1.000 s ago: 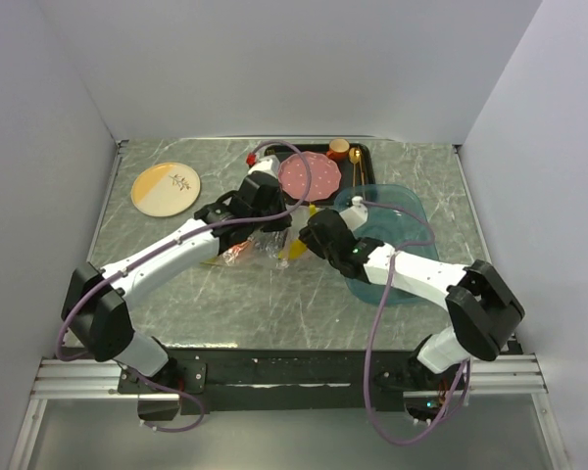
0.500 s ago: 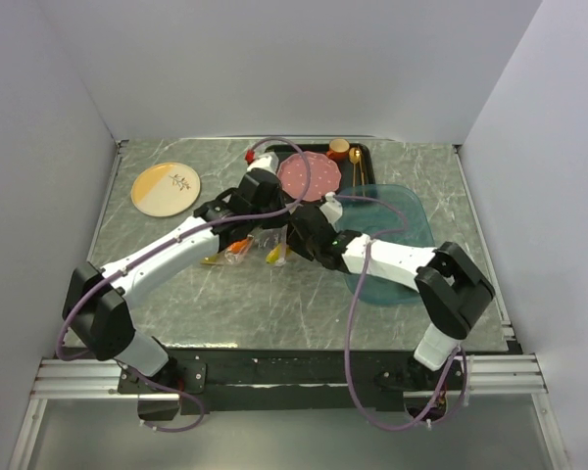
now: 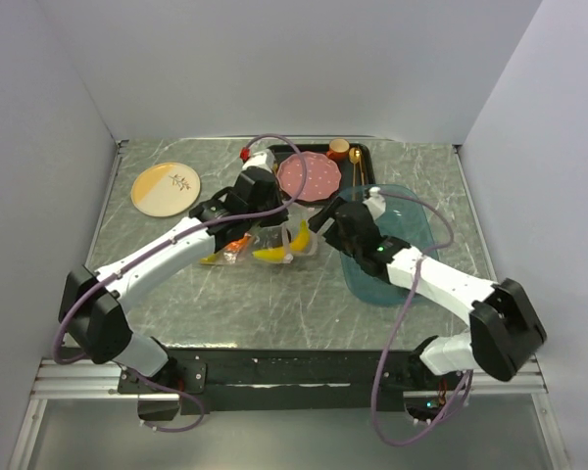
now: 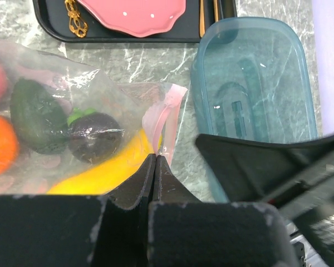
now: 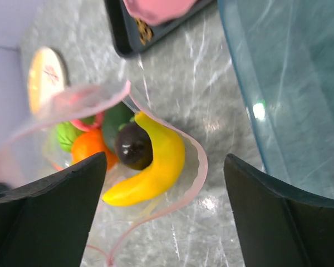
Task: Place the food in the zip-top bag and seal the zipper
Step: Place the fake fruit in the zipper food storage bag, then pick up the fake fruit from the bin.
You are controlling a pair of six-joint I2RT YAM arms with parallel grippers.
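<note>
Light was even, fairly bright, probably from overhead; shadows were soft. Small glare spots sat on the blue tray (image 5: 289, 83). Below the tray, wrist views' foreground was dark, blurred.

A pink dotted plate (image 3: 309, 176) is sitting on a black tray (image 3: 367, 157) — a blue tray (image 4: 256, 83) is lying beside it, and a cream plate (image 3: 166, 188) far left.

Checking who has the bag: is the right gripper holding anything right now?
No, in the right wrist view the right gripper is spread wide with nothing clamped, the banana lying free in the zip-top bag.
</note>
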